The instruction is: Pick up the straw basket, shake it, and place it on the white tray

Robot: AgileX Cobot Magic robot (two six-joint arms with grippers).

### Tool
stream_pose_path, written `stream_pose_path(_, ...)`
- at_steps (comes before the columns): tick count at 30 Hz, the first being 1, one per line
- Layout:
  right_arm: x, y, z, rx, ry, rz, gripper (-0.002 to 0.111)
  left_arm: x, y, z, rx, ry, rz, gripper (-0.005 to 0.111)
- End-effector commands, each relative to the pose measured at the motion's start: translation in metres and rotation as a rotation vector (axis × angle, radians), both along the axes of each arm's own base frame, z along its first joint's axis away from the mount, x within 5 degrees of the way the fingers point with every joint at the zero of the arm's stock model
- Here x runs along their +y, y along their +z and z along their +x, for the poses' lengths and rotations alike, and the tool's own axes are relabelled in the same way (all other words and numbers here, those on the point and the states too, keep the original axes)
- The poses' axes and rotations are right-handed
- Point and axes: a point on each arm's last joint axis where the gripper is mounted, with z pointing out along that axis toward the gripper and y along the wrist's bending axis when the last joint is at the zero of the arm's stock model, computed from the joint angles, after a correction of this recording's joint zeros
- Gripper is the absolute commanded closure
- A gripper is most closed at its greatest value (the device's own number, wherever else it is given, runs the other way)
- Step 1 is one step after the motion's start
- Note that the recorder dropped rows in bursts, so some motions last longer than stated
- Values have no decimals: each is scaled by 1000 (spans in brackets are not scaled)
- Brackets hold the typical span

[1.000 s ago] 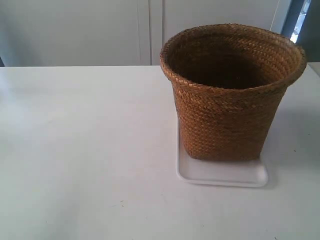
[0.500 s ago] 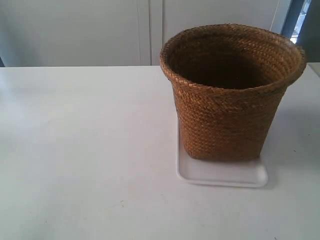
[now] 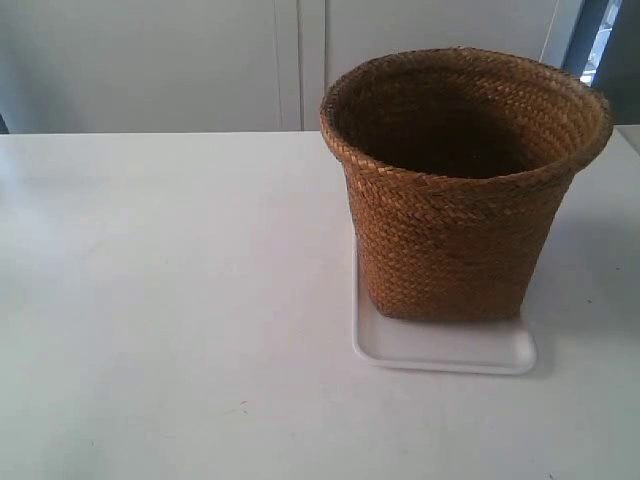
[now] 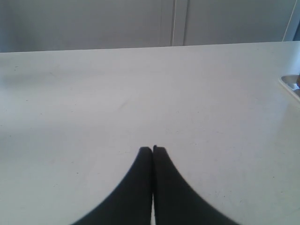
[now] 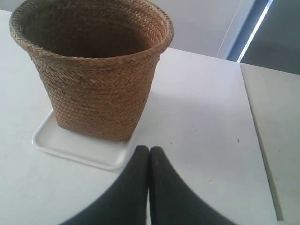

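I log the left gripper (image 4: 153, 149) with its two black fingers pressed together, tips level, pointing to 12 o'clock from its wrist. The right gripper (image 5: 149, 148) reads alike: fingers sealed, tips meeting, same heading.

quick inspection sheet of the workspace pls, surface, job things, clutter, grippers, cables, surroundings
surface: white table, matt, with a few small dark specks
job's things: straw basket stands upright on the white tray, its base inside the tray's rim; its inside is dark
clutter: nothing seen
grippers: left gripper shut, over bare table, holding nothing; right gripper shut, apart from the basket, near a corner of the tray, holding nothing
cables: nothing seen
surroundings: pale wall panels behind the table; a darker opening with a bright strip at the exterior view's top right
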Motion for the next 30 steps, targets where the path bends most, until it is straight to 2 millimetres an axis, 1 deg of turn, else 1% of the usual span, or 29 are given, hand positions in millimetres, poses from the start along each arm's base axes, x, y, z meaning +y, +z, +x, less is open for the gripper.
stream_pose_path(1, 0, -1, 0, -9, -3, -8, 108, 0, -2, 0, 6, -1, -20, 106)
stream_pose_path(20, -1, -1, -1, -9, -9, -15, 108, 0, -2, 0, 6, 0, -18, 106)
stream_pose_path(22, -1, -2, 1, -1, -10, -16, 108, 0, -2, 0, 6, 0, -18, 106)
stream_pose_path(24, -4, -2, 7, -30, -32, -54, 108, 0, -2, 0, 6, 0, -18, 106)
stream_pose_path(26, -7, -11, 27, -161, -45, -92, 108, 0, -2, 0, 6, 0, -18, 106)
stream_pose_path(27, -8, -19, 45, -322, -39, -109, 108, 0, -2, 0, 6, 0, -18, 106)
stream_pose_path(28, -7, -29, 53, -388, -34, -114, 108, 0, -2, 0, 6, 0, -16, 106)
stream_pose_path(29, -7, -55, 66, -455, -29, -82, 108, 0, -2, 0, 6, 0, -16, 106)
stream_pose_path(30, -7, -76, 70, -488, -28, -58, 108, 0, -2, 0, 6, 0, -16, 106)
